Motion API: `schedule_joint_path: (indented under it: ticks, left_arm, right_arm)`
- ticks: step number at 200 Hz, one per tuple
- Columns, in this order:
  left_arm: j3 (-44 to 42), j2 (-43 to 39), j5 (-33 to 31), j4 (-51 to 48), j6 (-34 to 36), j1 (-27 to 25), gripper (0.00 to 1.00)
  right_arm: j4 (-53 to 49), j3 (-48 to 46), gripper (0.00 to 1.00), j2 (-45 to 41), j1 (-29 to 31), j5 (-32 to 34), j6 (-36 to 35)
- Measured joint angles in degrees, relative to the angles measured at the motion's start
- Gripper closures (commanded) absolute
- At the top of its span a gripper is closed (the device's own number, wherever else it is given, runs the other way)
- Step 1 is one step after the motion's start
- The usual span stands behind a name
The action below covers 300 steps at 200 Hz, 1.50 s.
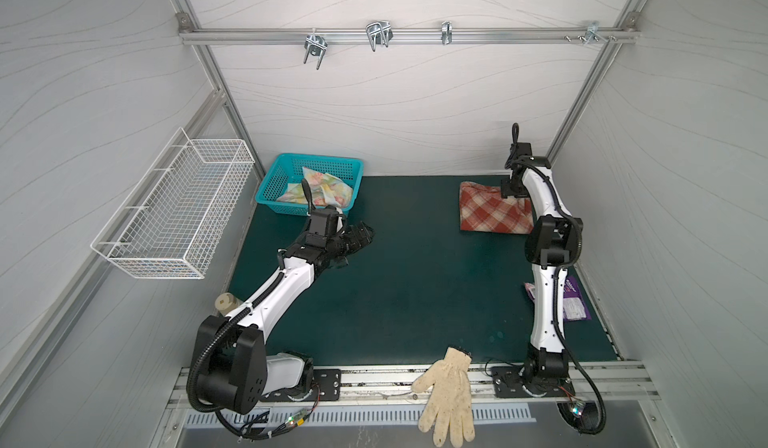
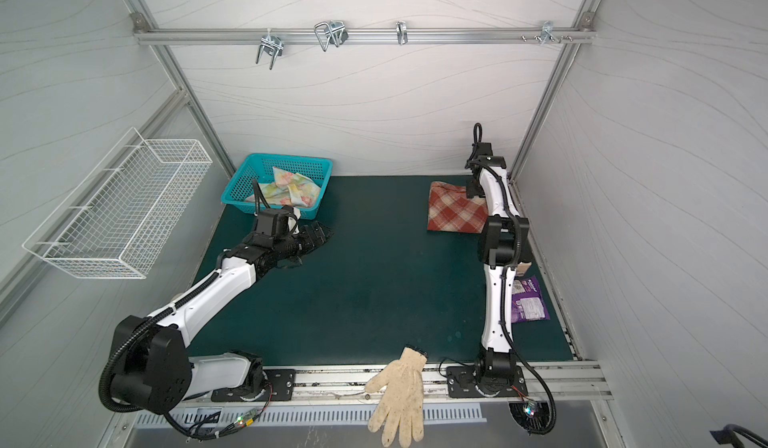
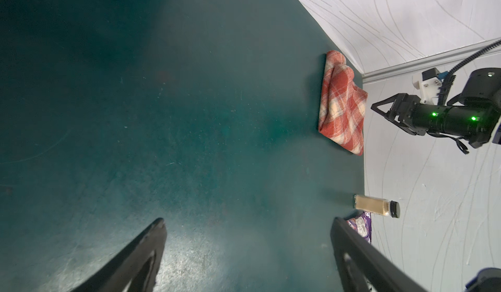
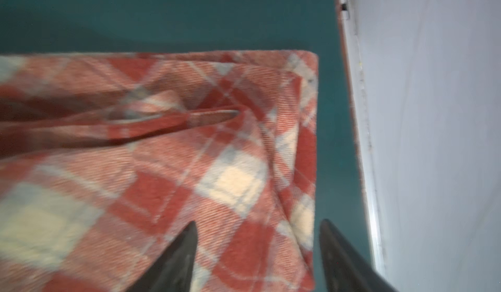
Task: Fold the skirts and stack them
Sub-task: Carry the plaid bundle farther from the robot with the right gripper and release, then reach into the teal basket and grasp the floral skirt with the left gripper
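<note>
The rust-red and cream plaid skirt (image 1: 490,215) (image 2: 455,215) lies folded on the green mat at the back right, and shows in both wrist views (image 3: 343,106) (image 4: 189,155). My right gripper (image 1: 509,190) (image 4: 259,221) hovers open just over its edge near the right wall; one finger is over the cloth, the other over the mat, and nothing is held. The pastel flowered skirt (image 1: 322,188) (image 2: 291,188) lies crumpled in the teal basket. My left gripper (image 1: 365,234) (image 3: 248,223) is wide open and empty above the mat, in front of that basket.
The teal basket (image 1: 320,159) stands at the back left. A white wire basket (image 1: 174,213) hangs on the left wall. A cream glove (image 1: 446,392) lies over the front rail. A purple packet (image 1: 575,300) and a spice bottle (image 3: 376,205) sit by the right wall.
</note>
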Motion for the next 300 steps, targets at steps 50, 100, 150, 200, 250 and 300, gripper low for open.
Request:
schedule_joint_path:
  ticks: [50,100,150,200,250,300]
  left_arm:
    - [5.1,-0.9,-4.2,-5.8,0.2,-0.4,0.01]
    - [18.3,1.9,-13.3,-11.6,0.3,-0.3,0.01]
    - [30.7,15.3,-18.3,-15.1,1.0,3.9,0.01]
    - [44.9,31.6,-17.6,-17.7,3.1,10.5,0.05]
    - [62.3,48.3,-14.4,-21.3,5.8,15.9,0.09]
    - [68.6,56.9,-12.3,-24.1,7.2,16.0,0.21]
  right_arm:
    - [4.3,-11.3,0.01,-14.1,4.7,-12.1,7.4]
    - [11.4,-22.9,0.01,-32.3,13.2,-24.1,13.7]
    - [19.9,-43.6,0.01,-46.3,18.8,-30.0,16.8]
    - [25.4,-59.5,0.01,-54.5,22.2,-33.7,17.4]
    - [29.8,-68.6,0.01,-60.0,22.6,-37.2,19.3]
    - [32.3,-70.5,0.01,-60.3,22.9,-39.5,20.4]
